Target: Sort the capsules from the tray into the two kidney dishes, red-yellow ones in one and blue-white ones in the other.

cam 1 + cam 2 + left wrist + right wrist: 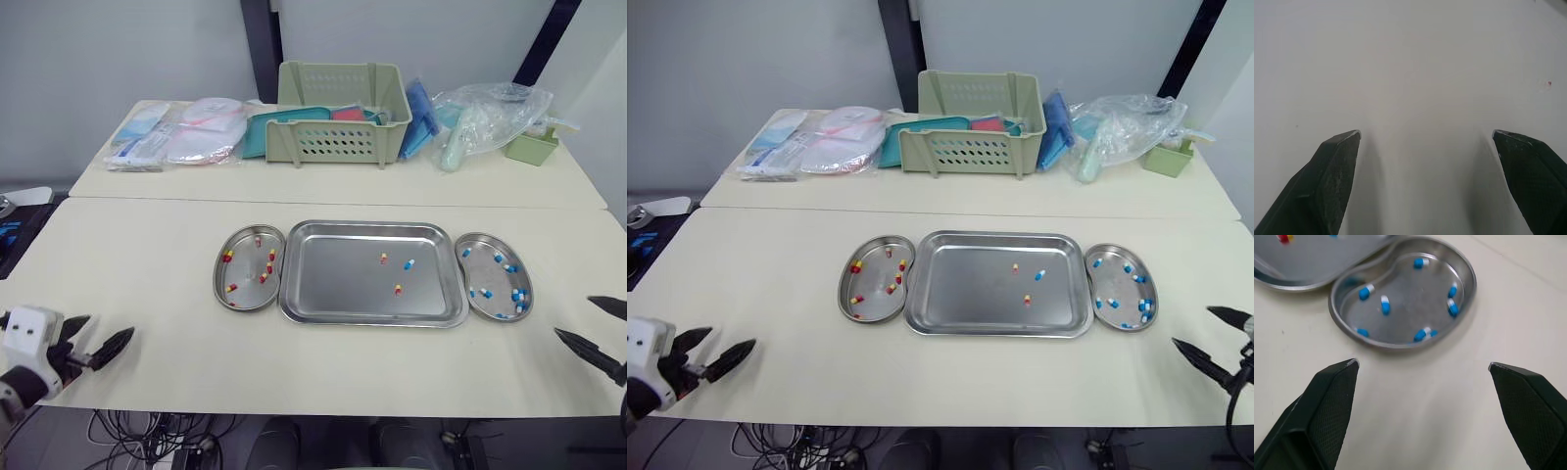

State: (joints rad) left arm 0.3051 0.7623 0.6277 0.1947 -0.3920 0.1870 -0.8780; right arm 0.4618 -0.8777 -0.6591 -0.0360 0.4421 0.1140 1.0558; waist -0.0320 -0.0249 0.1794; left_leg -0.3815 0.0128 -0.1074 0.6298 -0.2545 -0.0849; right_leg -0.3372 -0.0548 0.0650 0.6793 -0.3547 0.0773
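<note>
A steel tray (333, 279) lies mid-table holding two red-yellow capsules (383, 258) and one blue-white capsule (409, 263). Touching its left side, a kidney dish (245, 286) holds several red-yellow capsules. The kidney dish (487, 275) on the tray's right holds several blue-white capsules (1366, 292). My left gripper (104, 331) is open near the front left edge, over bare tabletop and far from the dishes. My right gripper (577, 318) is open at the front right, just short of the right dish (1400, 308), with nothing between its fingers.
On the far table stand a green slotted basket (343, 113), flat plastic packets (181, 132) to its left, and a clear bag (490, 117) and a small green box (532, 147) to its right. A seam (333, 202) runs between the two tables.
</note>
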